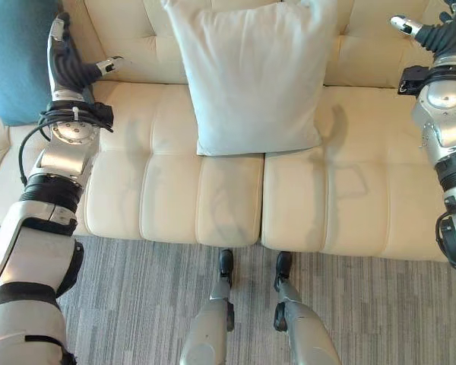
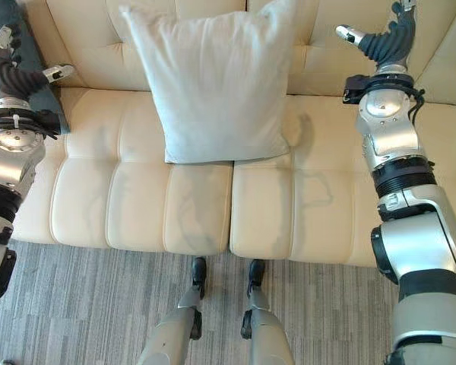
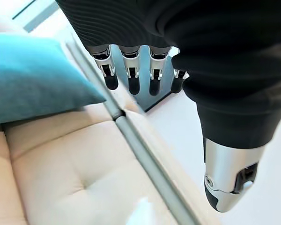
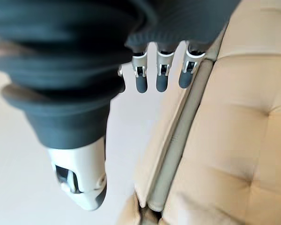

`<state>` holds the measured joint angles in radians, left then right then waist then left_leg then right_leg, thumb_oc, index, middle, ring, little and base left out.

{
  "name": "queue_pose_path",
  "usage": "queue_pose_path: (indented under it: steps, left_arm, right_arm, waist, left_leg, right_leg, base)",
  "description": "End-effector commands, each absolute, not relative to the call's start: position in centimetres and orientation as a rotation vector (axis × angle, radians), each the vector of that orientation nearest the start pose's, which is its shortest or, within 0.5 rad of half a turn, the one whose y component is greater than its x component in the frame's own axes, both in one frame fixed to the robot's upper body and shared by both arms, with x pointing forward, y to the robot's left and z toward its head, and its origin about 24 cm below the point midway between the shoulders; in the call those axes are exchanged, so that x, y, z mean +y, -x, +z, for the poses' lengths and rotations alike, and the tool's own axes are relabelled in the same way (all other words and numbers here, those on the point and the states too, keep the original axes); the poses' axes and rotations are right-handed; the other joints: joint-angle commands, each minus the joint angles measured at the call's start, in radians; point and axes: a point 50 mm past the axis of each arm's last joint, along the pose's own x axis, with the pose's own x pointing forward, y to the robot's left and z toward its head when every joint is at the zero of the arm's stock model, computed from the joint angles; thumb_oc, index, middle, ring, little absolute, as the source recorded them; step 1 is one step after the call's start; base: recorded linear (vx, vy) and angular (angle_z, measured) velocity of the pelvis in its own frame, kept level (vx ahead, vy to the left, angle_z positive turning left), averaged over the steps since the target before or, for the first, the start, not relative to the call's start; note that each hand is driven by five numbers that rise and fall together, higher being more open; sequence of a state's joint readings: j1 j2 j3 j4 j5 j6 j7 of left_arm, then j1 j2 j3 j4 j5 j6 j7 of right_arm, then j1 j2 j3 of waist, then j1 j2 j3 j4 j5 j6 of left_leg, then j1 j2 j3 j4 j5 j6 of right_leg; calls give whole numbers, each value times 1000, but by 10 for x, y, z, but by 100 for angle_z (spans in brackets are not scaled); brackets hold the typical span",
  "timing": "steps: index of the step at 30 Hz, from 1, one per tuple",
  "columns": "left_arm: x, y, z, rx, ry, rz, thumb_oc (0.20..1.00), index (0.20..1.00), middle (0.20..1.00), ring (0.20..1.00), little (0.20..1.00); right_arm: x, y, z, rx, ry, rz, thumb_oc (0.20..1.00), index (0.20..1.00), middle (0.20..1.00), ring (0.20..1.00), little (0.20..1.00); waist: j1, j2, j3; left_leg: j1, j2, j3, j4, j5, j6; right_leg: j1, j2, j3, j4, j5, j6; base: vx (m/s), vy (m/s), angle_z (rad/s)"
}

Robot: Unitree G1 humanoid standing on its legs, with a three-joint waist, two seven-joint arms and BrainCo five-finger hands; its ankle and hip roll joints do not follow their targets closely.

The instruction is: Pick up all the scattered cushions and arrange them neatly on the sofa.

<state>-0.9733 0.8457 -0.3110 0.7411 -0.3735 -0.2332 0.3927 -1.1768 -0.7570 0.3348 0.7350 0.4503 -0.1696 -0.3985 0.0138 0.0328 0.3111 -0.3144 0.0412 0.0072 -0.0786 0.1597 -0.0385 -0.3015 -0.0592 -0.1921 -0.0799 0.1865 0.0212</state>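
A pale grey cushion (image 1: pixel 251 72) leans upright against the backrest at the middle of the cream sofa (image 1: pixel 175 190). A teal cushion (image 1: pixel 15 57) rests against the backrest at the sofa's left end, and its corner (image 3: pixel 33 79) lies close to my left hand. My left hand (image 1: pixel 67 57) is raised beside the teal cushion, open, fingers (image 3: pixel 131 70) straight and holding nothing. My right hand (image 2: pixel 384 38) is raised over the sofa's right side, open and empty, its fingers (image 4: pixel 161 72) straight.
Grey striped carpet (image 1: pixel 137 304) runs along the sofa's front edge. The seat cushions left and right of the grey cushion are bare except for the teal cushion at the left end. The backrest (image 4: pixel 253 93) stands close in front of my right hand.
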Motion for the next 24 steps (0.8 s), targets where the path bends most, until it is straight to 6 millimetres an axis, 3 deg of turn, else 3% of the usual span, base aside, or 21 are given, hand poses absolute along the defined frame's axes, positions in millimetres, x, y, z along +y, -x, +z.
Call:
queue_pose_path:
  steps: [1, 6, 7, 8, 9, 10, 11, 12, 13, 16, 18, 22, 23, 24]
  left_arm:
    - [290, -347, 237, -552, -412, 402, 1000, 1000, 1000, 1000, 1000]
    - [278, -295, 119, -295, -249, 277, 1000, 1000, 1000, 1000, 1000]
    - [280, -283, 101, -237, -209, 278, 1000, 1000, 1000, 1000, 1000]
    - [280, -281, 100, -232, -210, 277, 1000, 1000, 1000, 1000, 1000]
    - [287, -254, 61, -85, -179, 280, 1000, 1000, 1000, 1000, 1000]
    - [287, -253, 60, -81, -180, 279, 1000, 1000, 1000, 1000, 1000]
    - [289, -224, 22, 64, -108, 309, 1000, 1000, 1000, 1000, 1000]
    - [289, -223, 21, 68, -109, 309, 1000, 1000, 1000, 1000, 1000]
    - [288, -194, -14, 234, -98, 310, 1000, 1000, 1000, 1000, 1000]
    - [288, -157, -50, 430, -115, 305, 1000, 1000, 1000, 1000, 1000]
    - [288, -137, -67, 528, -130, 315, 1000, 1000, 1000, 1000, 1000]
    - [296, -133, -66, 558, -212, 301, 1000, 1000, 1000, 1000, 1000]
    - [301, -141, -60, 535, -244, 306, 1000, 1000, 1000, 1000, 1000]
    - [301, -141, -60, 534, -244, 306, 1000, 1000, 1000, 1000, 1000]
  right_arm:
    - [-261, -364, 275, -606, 224, -362, 1000, 1000, 1000, 1000, 1000]
    - [-263, -316, 156, -396, 132, -252, 1000, 1000, 1000, 1000, 1000]
    - [-263, -307, 138, -353, 98, -238, 1000, 1000, 1000, 1000, 1000]
    - [-263, -306, 136, -347, 98, -237, 1000, 1000, 1000, 1000, 1000]
    - [-270, -282, 96, -214, 86, -228, 1000, 1000, 1000, 1000, 1000]
    - [-269, -280, 94, -209, 87, -227, 1000, 1000, 1000, 1000, 1000]
    - [-271, -258, 58, -76, 79, -218, 1000, 1000, 1000, 1000, 1000]
    - [-271, -257, 58, -73, 80, -217, 1000, 1000, 1000, 1000, 1000]
    - [-273, -230, 16, 95, 55, -225, 1000, 1000, 1000, 1000, 1000]
    - [-274, -194, -31, 328, 118, -214, 1000, 1000, 1000, 1000, 1000]
    - [-272, -181, -50, 432, 170, -197, 1000, 1000, 1000, 1000, 1000]
    - [-269, -172, -66, 519, 198, -199, 1000, 1000, 1000, 1000, 1000]
    - [-267, -173, -70, 529, 182, -208, 1000, 1000, 1000, 1000, 1000]
    - [-267, -173, -70, 528, 182, -208, 1000, 1000, 1000, 1000, 1000]
  waist:
    - [13, -43, -66]
    - [-2, -63, -116]
    - [-7, -68, -128]
    - [-7, -69, -131]
    - [-14, -75, -149]
    - [-14, -75, -151]
    - [-20, -83, -168]
    - [-19, -83, -170]
    - [-28, -87, -184]
    - [-41, -97, -194]
    - [-46, -108, -191]
    - [-47, -120, -166]
    - [-31, -113, -136]
    - [-31, -114, -137]
  left_leg:
    - [78, -9, 10, -1, -108, -61]
    - [169, -11, 22, 0, -155, -47]
    - [179, -14, 22, 0, -157, -41]
    - [181, -14, 23, 0, -157, -41]
    - [212, -16, 28, 3, -167, -34]
    - [215, -16, 28, 2, -167, -34]
    - [243, -17, 33, 4, -178, -26]
    - [246, -17, 34, 3, -179, -26]
    - [272, -18, 41, 6, -185, -16]
    - [304, -23, 64, 0, -190, -6]
    - [314, -29, 86, -9, -191, 0]
    - [295, -28, 116, -9, -175, 11]
    - [273, -5, 126, -2, -147, 15]
    - [270, -6, 126, -2, -144, 15]
  right_leg:
    - [23, -72, 60, 51, -118, 126]
    - [121, -70, 59, 28, -133, 124]
    - [131, -73, 60, 28, -131, 124]
    - [134, -73, 60, 27, -131, 125]
    - [162, -75, 59, 27, -132, 127]
    - [166, -74, 59, 26, -132, 127]
    - [188, -76, 63, 26, -131, 131]
    - [191, -76, 64, 25, -132, 131]
    - [204, -77, 73, 29, -124, 136]
    - [208, -75, 97, 28, -97, 151]
    - [190, -76, 116, 20, -52, 171]
    - [135, -76, 135, 44, 4, 209]
    - [134, -69, 126, 158, -68, 189]
    - [130, -69, 127, 159, -67, 189]
  base:
    - [62, 40, 2]
    - [100, 24, 3]
    - [73, 17, -9]
    - [55, 45, -14]
    - [31, 36, -15]
    - [20, 79, -12]
    - [-2, 45, -4]
    - [-36, 120, -3]
    - [-50, 108, -7]
    - [-135, 132, -33]
    - [-240, 102, -27]
    - [-331, 15, -60]
    - [-336, -20, -56]
    - [-609, -25, -45]
